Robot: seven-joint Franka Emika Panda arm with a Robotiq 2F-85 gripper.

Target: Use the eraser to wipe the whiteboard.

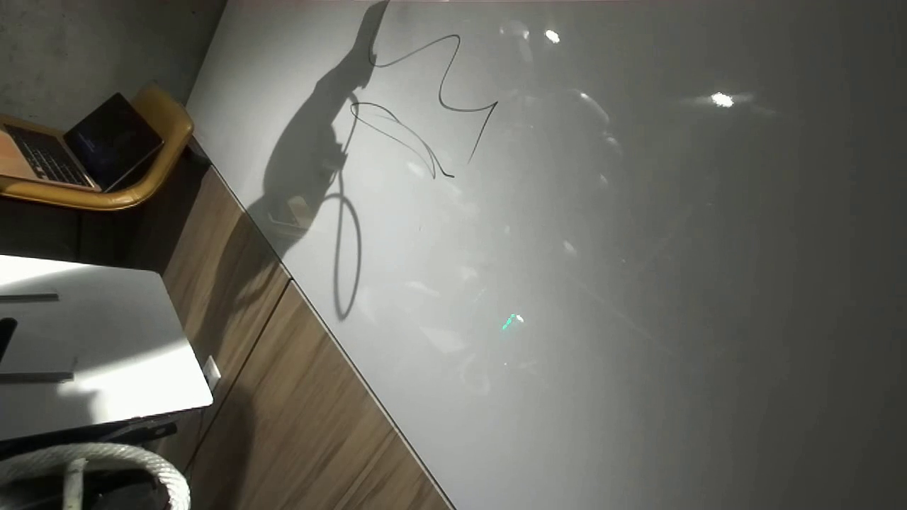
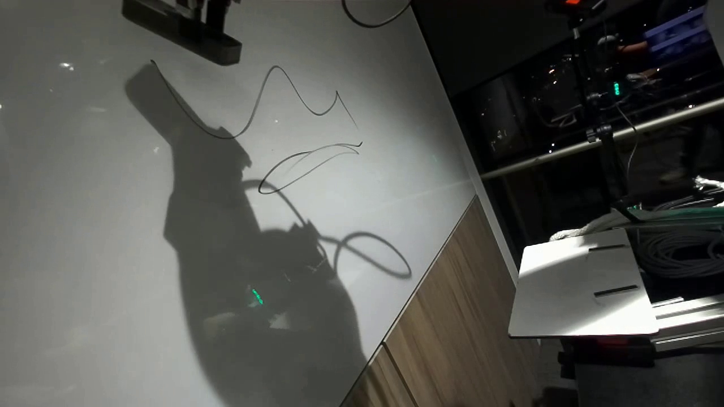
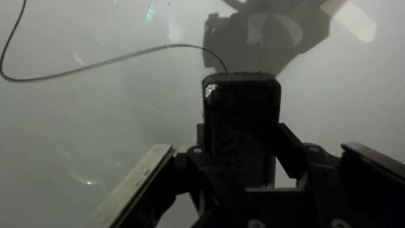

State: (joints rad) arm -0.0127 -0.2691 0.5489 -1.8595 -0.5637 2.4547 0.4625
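Apparently poised to start wiping, with the eraser (image 3: 241, 107) clamped in the claw (image 3: 242, 137) near one end of the line (image 2: 255, 111) and seemingly just off the board (image 1: 623, 297); next, press flat and sweep over line, then loop (image 2: 310, 151).

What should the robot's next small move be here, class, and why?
Probably to ease the eraser onto the whiteboard at the nearest end of the wavy dark line. The gripper holds the eraser, which in an exterior view appears close to that end. The tip of the large shadow falls apart from it, suggesting it may be off the board.
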